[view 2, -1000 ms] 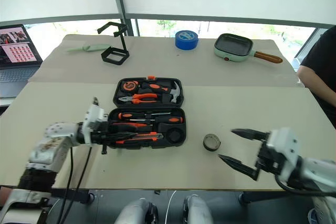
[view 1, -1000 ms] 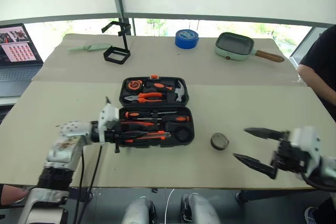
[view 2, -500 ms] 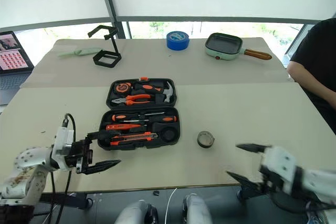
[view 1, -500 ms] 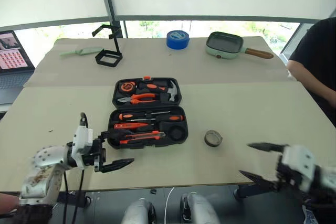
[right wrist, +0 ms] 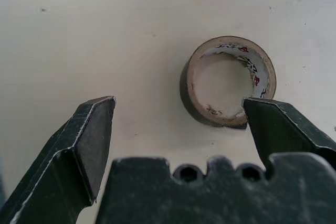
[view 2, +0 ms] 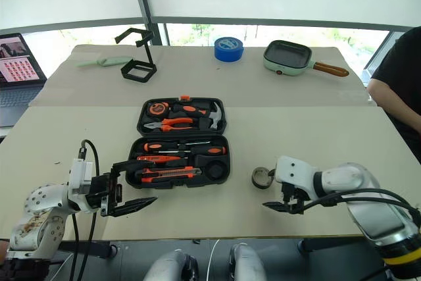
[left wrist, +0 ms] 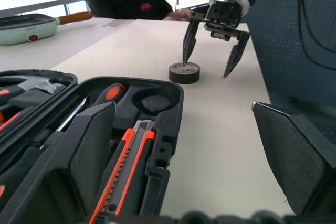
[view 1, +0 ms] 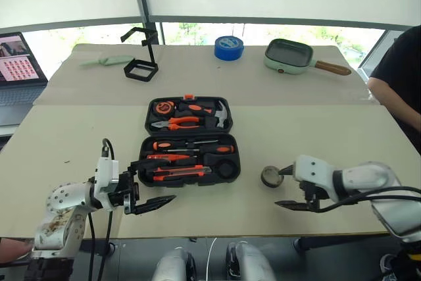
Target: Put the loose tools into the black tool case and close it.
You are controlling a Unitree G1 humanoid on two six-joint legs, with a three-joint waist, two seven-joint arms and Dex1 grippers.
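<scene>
The black tool case (view 1: 237, 151) lies open in the middle of the table, both halves flat. The orange-and-black utility knife (view 1: 177, 174) and the screwdrivers (view 1: 191, 144) rest in slots of its near half. The small dark grey tape roll (view 1: 271, 176) lies flat on the table to the right of the case. My right gripper (view 1: 280, 187) is open and tilted down at the tape roll (right wrist: 228, 87), one fingertip (left wrist: 187, 51) over its rim and the other beside it. My left gripper (view 1: 163, 179) is open and level at the case's near left corner, holding nothing.
At the far edge stand a big blue tape roll (view 1: 228, 48), a pale green pan (view 1: 293, 57), a black square stand (view 1: 143, 64) and a pale green handled tool (view 1: 108, 60). A laptop (view 1: 20, 64) sits far left. A person (view 1: 401, 77) sits at the right.
My left gripper has let go inside the case, opened and drawn back toward the near edge. My right gripper has moved in to the tape roll and tipped downward. The camera has shifted.
</scene>
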